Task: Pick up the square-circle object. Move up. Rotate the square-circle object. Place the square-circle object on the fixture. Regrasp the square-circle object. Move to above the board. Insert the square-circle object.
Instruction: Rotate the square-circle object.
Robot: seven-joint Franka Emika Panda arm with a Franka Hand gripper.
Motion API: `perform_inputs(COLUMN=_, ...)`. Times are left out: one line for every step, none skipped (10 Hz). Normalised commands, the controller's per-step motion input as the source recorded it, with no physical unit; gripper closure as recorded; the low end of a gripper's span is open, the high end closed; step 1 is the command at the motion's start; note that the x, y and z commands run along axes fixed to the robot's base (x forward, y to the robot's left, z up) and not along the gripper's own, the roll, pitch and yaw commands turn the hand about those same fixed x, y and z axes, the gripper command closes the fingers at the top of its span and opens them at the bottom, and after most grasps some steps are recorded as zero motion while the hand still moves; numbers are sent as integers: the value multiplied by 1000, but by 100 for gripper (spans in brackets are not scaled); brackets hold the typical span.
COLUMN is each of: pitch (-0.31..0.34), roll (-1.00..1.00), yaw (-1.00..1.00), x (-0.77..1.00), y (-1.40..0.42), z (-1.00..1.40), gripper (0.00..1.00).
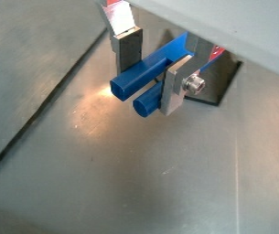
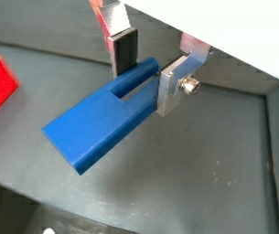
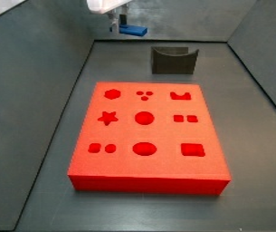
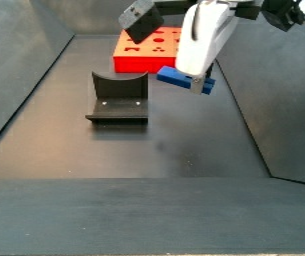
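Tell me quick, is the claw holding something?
Claw: closed on the small blue two-pronged plastic piece, lifted off the floor beside the dark grey notched fixture.

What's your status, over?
Gripper shut on the square-circle object, raised off the floor. Fixture empty, apart from it. Board recesses all open. Nothing in the way.

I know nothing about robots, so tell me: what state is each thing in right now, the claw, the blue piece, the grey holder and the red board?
Claw: shut on the small blue plastic piece, raised above the floor.
Small blue two-pronged plastic piece: held between the claw's fingers, off the floor, prongs sticking out sideways.
Dark grey notched fixture: standing on the floor, notch empty.
Large flat red board: lying flat, its visible recesses all empty.
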Motion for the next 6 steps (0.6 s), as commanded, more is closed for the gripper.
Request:
perform_inputs(pitch=-7, roll=-7, yaw=-1000, x=17, y=23, z=-10, gripper=100)
perform_inputs(pitch=-8, roll=-8, yaw=-1000, x=17, y=23, z=-11, gripper=100)
perform_inputs(pitch=-8, roll=-8, yaw=-1000, x=17, y=23, z=-11, gripper=100)
perform_inputs(pitch=-9, roll=-9, yaw=-1000, x=17, y=23, z=-11, gripper=100)
perform_inputs(pitch=-9, roll=-10, yaw=-1000, x=17, y=23, z=-11, gripper=100)
perform_inputs(pitch=-10, roll=-11, yaw=-1000, x=17, y=24, z=-11, gripper=100)
